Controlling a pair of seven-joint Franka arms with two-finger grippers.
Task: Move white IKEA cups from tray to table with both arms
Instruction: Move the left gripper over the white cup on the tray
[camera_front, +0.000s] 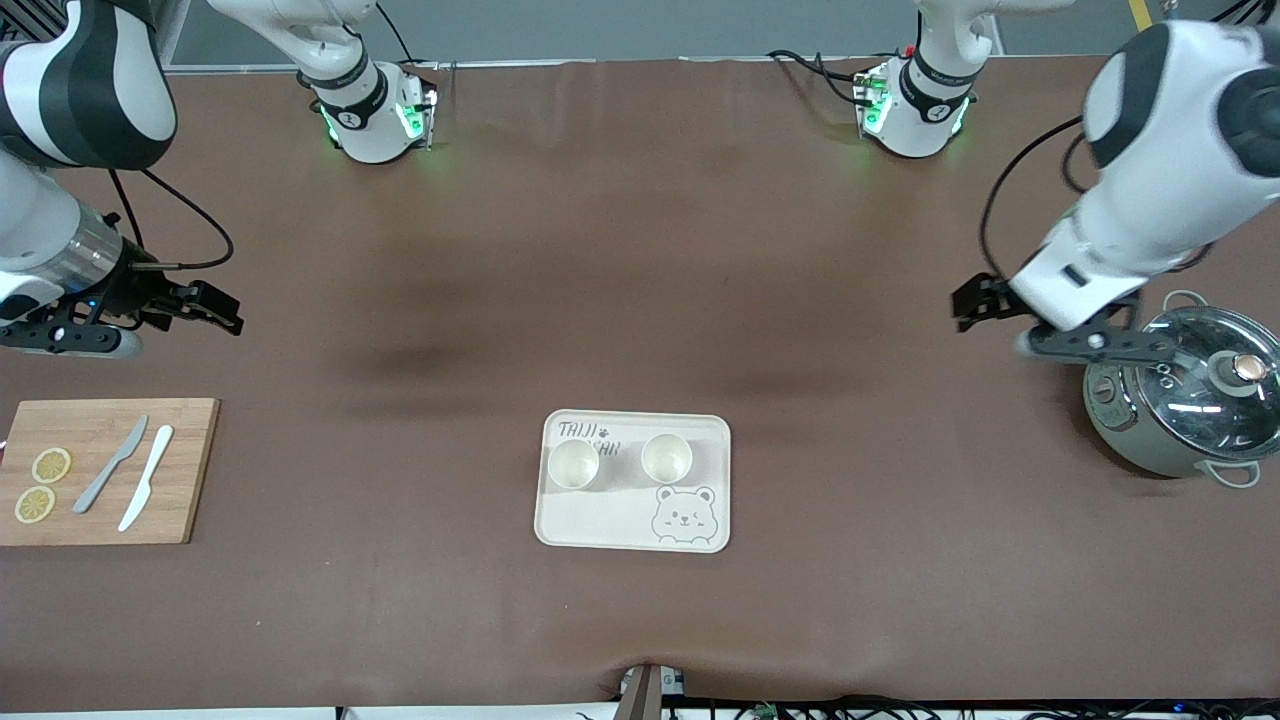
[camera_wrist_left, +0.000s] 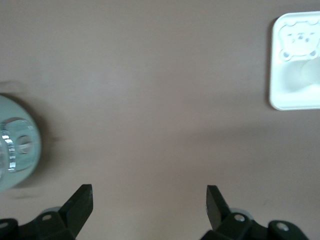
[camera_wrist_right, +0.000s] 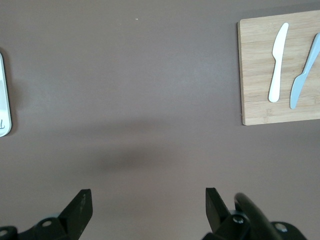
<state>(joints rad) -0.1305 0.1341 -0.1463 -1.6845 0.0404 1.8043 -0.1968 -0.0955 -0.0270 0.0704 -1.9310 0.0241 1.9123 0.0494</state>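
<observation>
**Both cups wait on the tray, arms out wide**

The two white IKEA cups (camera_front: 574, 465) (camera_front: 666, 458) stand side by side on the tray (camera_front: 634, 526), mid-table (camera_front: 600, 250). The left gripper (camera_front: 985, 305) hovers beside the lidded pot (camera_front: 1180, 405), the right gripper (camera_front: 205, 305) over cloth near the cutting board (camera_front: 105, 470); each has its jaws spread wide and empty. I'd bring each arm straight over its nearer cup, descend square and straddle the rim. The tray reads "TAIJI", then partly hidden lettering, above a bear face.
</observation>
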